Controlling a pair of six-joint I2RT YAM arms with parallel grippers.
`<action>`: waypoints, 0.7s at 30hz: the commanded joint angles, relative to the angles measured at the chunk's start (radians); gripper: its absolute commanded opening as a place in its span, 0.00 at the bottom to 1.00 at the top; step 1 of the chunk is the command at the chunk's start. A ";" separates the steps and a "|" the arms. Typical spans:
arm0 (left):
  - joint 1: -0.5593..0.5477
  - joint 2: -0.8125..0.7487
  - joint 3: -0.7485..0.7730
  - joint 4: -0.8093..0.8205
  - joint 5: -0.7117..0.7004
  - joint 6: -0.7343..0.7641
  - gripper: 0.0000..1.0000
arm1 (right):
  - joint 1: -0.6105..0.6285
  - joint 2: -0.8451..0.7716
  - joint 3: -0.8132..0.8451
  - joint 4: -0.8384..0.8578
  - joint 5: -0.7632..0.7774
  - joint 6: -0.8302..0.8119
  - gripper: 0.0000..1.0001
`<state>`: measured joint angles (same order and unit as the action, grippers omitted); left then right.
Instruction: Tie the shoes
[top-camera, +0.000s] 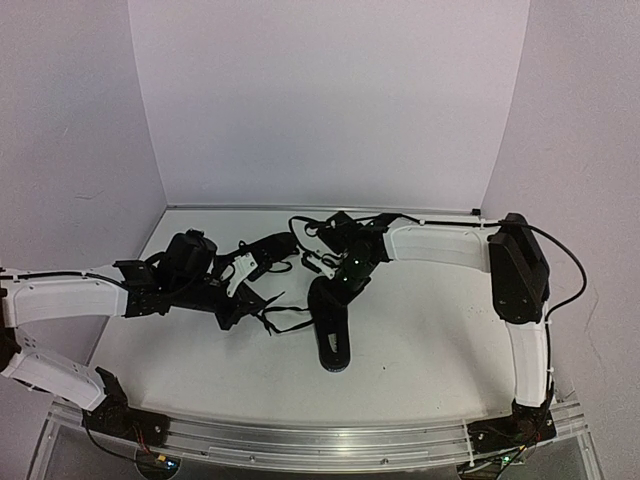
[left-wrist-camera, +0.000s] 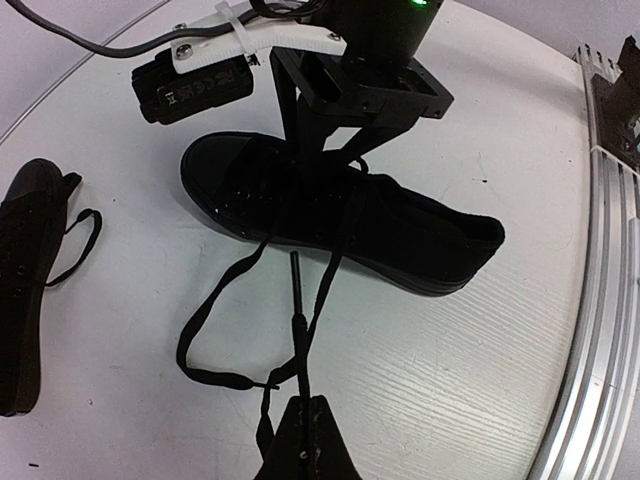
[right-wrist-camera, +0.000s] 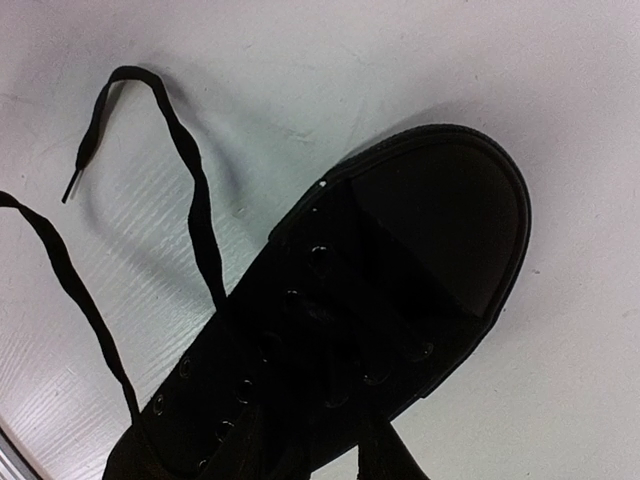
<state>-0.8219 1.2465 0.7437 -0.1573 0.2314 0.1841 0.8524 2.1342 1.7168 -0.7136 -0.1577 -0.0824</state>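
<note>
Left gripper (left-wrist-camera: 303, 405) clamped shut on the lace (left-wrist-camera: 300, 320), at 6 o'clock of the shoe (left-wrist-camera: 400, 235). Shoe flat, toe at 10 o'clock. Right gripper (left-wrist-camera: 328, 158) over the eyelets (right-wrist-camera: 290, 297); can't tell its grip. Should tension the lace gently and not drag the shoe.

**Lighting:** even, diffuse, from overhead; bright overall, with a faint lilac cast on the walls (top-camera: 330, 100).
**Shadows:** soft and short, lying close under the shoe (top-camera: 333, 335) on the counter (top-camera: 430, 350). The lace (left-wrist-camera: 296, 320) throws only a faint, blurred one.
**Glare:** dull sheen on the metal rail (top-camera: 330, 440); the green lamp (left-wrist-camera: 416, 3) is blown out in the left wrist view.
**Exposure:** black parts crushed, showing little surface detail.
**Distortion:** the left wrist view bows strongly at its edges.
**Focus:** the top view is slightly soft; the right wrist view is dark and blurred along its lower edge.
</note>
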 joint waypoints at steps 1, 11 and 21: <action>-0.003 0.013 0.040 0.056 -0.010 0.012 0.00 | 0.003 -0.005 0.014 -0.012 -0.018 -0.017 0.22; -0.003 0.097 0.065 0.098 -0.126 0.069 0.00 | 0.003 -0.126 -0.068 0.036 -0.053 -0.008 0.00; 0.005 0.317 0.124 0.321 -0.111 0.219 0.00 | 0.002 -0.240 -0.238 0.165 -0.092 0.019 0.00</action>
<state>-0.8215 1.5103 0.8132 0.0138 0.1034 0.3138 0.8524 1.9638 1.5325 -0.6220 -0.2227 -0.0779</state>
